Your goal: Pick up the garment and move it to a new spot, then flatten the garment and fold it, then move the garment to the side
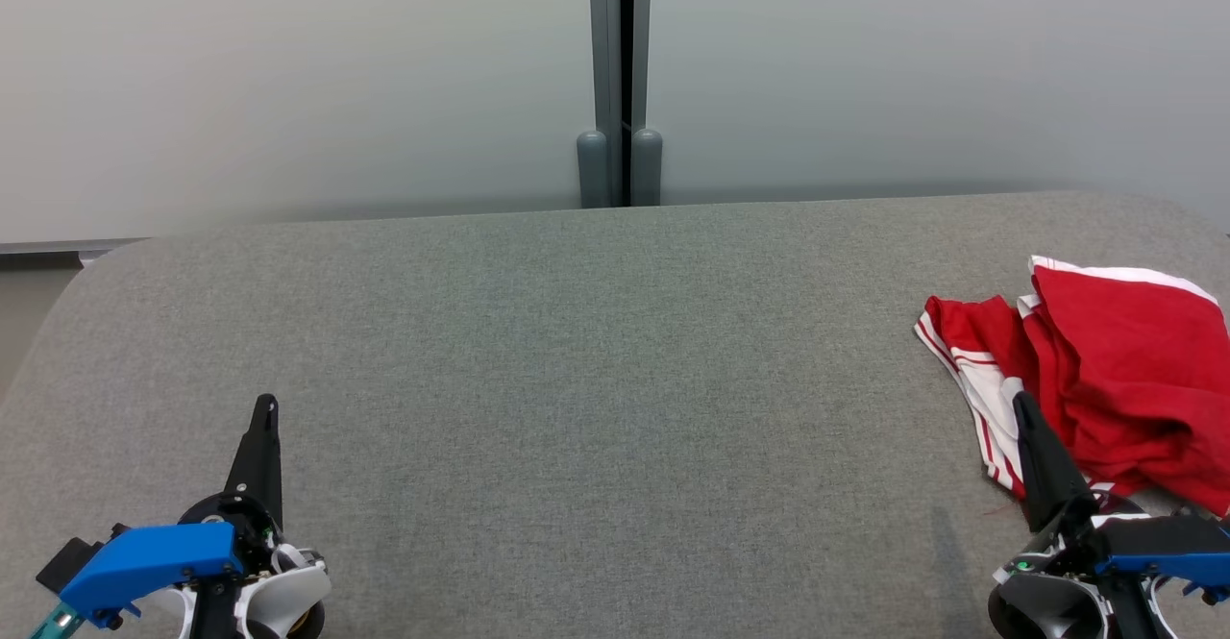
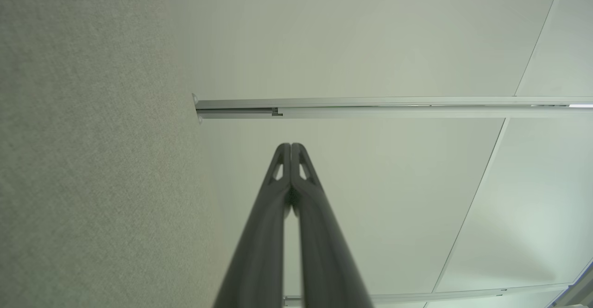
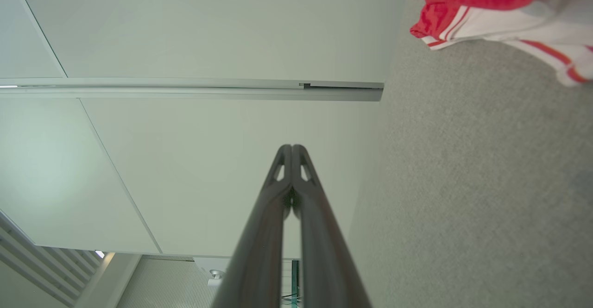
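The garment [image 1: 1105, 370] is a crumpled red piece with white stripes and trim, lying at the far right of the grey table [image 1: 615, 380]; its edge also appears at the top right of the right wrist view as the garment [image 3: 491, 2]. My right gripper [image 1: 1020, 406] is shut and empty at the lower right, its tip in front of the garment's near-left edge. My left gripper [image 1: 265, 406] is shut and empty at the lower left, far from the cloth. Each wrist view shows its gripper's tips pressed together: left gripper [image 2: 290, 147], right gripper [image 3: 292, 147].
A pale wall with a grey vertical post [image 1: 620, 77] rises behind the table's far edge. The table's rounded left corner [image 1: 86, 274] drops off to a ledge. Wide bare grey surface lies between the two grippers.
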### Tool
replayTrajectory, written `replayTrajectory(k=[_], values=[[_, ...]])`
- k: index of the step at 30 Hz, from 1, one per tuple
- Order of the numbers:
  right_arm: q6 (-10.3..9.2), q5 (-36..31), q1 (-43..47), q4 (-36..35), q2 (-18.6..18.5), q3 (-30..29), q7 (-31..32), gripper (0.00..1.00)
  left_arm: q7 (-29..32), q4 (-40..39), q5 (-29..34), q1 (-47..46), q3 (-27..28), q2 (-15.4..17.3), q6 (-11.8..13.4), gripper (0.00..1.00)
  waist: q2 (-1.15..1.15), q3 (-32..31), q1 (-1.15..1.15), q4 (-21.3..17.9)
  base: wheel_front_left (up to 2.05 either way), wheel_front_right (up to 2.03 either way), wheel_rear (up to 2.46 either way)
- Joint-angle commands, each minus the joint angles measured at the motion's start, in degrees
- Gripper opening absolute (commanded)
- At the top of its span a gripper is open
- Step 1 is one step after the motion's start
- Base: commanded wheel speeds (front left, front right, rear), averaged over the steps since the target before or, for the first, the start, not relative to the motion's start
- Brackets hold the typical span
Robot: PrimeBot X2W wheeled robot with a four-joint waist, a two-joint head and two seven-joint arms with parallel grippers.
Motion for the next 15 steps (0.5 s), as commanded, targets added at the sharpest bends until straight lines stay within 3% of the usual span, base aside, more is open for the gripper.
replayTrajectory(k=[1,15], values=[[0.02,-0.14,-0.88,0.12,0.13,-0.18,0.20,0.00,0.12,0.06,0.35,-0.60,0.20,-0.09,-0.29,0.00,0.00,0.00,0.00,0.00,0.00,0.00,0.00],[0.02,-0.21,-0.89,0.12,0.16,-0.23,0.27,0.00,0.16,0.06,0.38,-0.60,0.24,-0.12,-0.29,0.00,0.00,0.00,0.00,0.00,0.00,0.00,0.00]])
